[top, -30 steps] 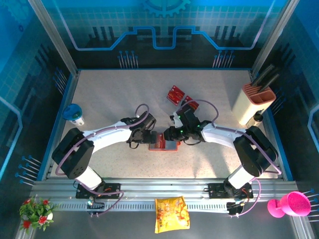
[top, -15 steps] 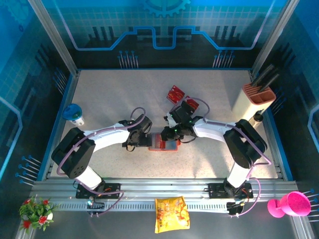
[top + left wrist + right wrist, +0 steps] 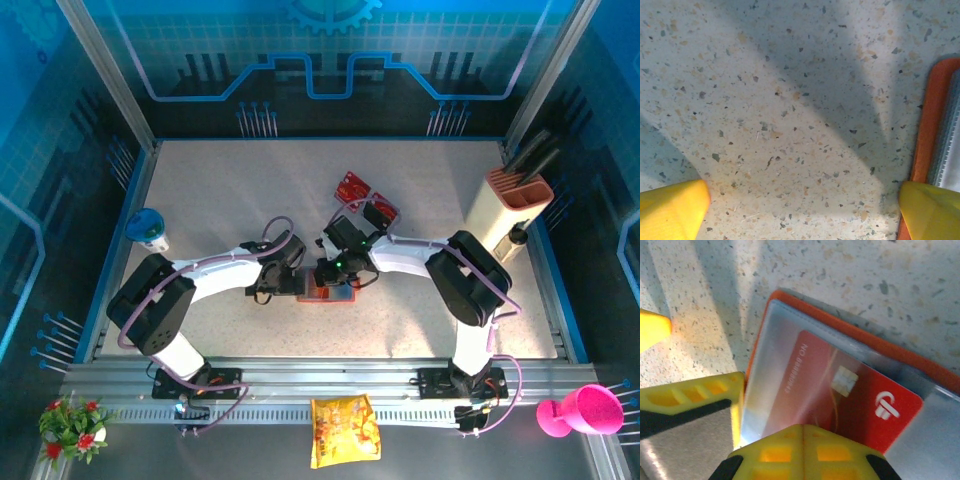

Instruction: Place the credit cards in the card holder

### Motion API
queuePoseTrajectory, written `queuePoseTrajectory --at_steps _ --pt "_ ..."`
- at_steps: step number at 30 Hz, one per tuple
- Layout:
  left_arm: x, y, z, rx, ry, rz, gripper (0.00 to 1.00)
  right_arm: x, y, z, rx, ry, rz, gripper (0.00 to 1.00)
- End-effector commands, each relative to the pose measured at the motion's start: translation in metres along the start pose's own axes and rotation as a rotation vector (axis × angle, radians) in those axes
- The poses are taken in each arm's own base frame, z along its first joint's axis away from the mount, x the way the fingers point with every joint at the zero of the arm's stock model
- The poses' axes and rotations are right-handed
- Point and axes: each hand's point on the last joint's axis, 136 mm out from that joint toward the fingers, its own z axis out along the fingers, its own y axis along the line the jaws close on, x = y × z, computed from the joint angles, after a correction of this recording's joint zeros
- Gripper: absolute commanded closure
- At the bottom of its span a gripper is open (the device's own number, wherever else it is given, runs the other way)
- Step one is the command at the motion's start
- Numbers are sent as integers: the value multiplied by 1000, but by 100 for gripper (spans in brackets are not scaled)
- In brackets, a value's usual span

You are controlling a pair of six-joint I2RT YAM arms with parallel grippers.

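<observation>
Card holder lies open on the table, mid-table toward the near edge, with both grippers at it.
Left gripper: jaws spread wide, 1 yellow fingertip over the holder's orange rim, the other over bare table. Right gripper: above the holder. Its yellow fingers sit close together at the edge of a red credit card with chip and white logo. That card lies partly under the holder's clear pocket; cannot tell whether the fingers pinch it. 2 more credit cards lie toward the far edge, right of centre, well apart from the holder.
</observation>
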Motion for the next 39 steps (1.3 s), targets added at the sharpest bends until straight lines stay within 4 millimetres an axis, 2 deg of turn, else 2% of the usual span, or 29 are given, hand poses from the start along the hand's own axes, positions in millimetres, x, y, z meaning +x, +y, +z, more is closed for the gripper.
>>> queuePoseTrajectory --at_steps 1,4,9,17,21,31,35,39 --pt "8 5 11 -15 32 6 1 -6 15 -8 -18 -6 -23 93" --pt "9 5 12 -17 34 7 1 -10 15 -21 -6 -31 -32 92" --pt "9 5 13 -15 34 5 1 -3 -3 -31 76 -19 -32 94" --pt "10 5 13 -12 34 12 1 9 -24 -22 147 26 -24 97" --pt "11 5 14 -12 38 11 1 12 -28 -12 155 48 -14 98" --pt "14 8 14 -12 39 8 1 10 -2 15 112 100 -39 100" --pt "13 8 12 -8 33 3 1 7 7 10 87 87 -40 100" --pt "10 8 4 1 16 -2 1 3 9 -7 85 50 -40 100"
